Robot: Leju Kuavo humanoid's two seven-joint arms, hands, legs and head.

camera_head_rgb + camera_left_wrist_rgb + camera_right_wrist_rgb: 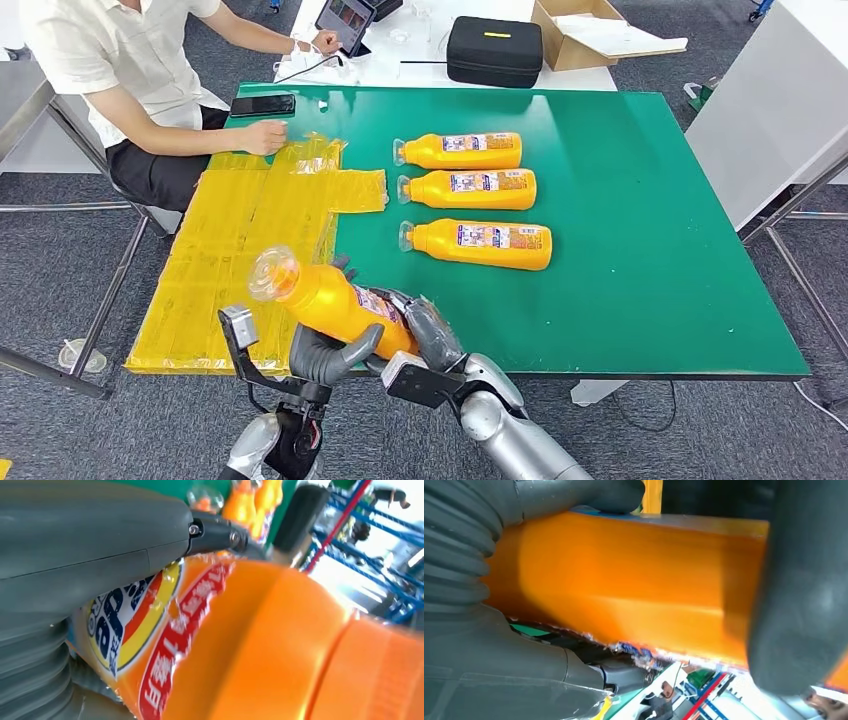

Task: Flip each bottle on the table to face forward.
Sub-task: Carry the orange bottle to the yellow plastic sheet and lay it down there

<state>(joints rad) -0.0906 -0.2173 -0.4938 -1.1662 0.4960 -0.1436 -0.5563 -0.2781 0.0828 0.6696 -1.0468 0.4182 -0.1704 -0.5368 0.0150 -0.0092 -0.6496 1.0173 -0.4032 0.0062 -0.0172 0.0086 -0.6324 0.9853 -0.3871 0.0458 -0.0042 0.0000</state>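
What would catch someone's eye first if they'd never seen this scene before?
Probably the orange bottle that both hands, left hand and right hand, hold above the near edge of the green table. Next, three matching bottles lying in a row mid-table, caps pointing left. A seated person rests a hand on the yellow sheet at far left.

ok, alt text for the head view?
Both hands, left hand and right hand, hold an orange bottle above the near edge of a green table. Three more bottles lie in a row beyond it.
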